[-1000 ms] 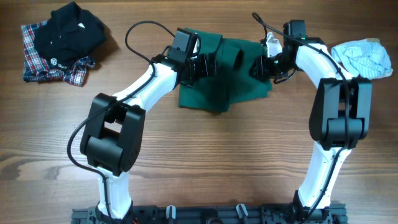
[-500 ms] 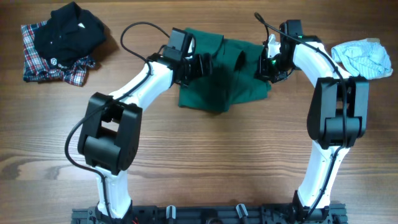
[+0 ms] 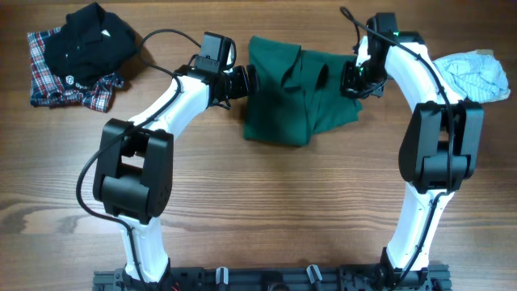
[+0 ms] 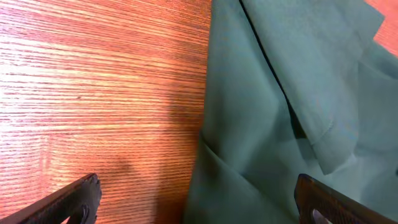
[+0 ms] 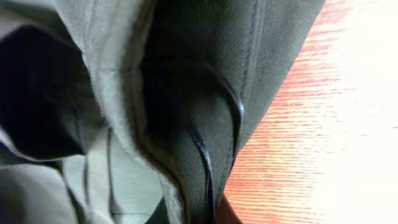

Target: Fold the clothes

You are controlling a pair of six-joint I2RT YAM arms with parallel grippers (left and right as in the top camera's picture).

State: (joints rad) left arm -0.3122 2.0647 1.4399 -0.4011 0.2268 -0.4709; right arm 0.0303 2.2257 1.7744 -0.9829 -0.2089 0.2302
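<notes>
The clothes (image 3: 299, 93), a dark green garment, lie bunched at the back middle of the table. My left gripper (image 3: 248, 81) stands open at the garment's left edge. In the left wrist view its fingertips (image 4: 76, 198) straddle the cloth's edge (image 4: 280, 93) and bare wood, gripping nothing. My right gripper (image 3: 353, 79) is shut on the garment's right edge. The right wrist view is filled with folds of the green fabric (image 5: 124, 93), with a thin black drawstring cord (image 5: 208, 163) running down into the pinch.
A black shirt lying on a red-blue plaid shirt (image 3: 77, 52) sits at the back left corner. A small pale blue-white cloth (image 3: 472, 77) lies at the back right, just beyond my right arm. Brown wooden table (image 3: 266, 202) spreads in front.
My right gripper closed on the garment's right edge and drew it slightly right. My left gripper backed leftward off the cloth to its left edge, still open.
</notes>
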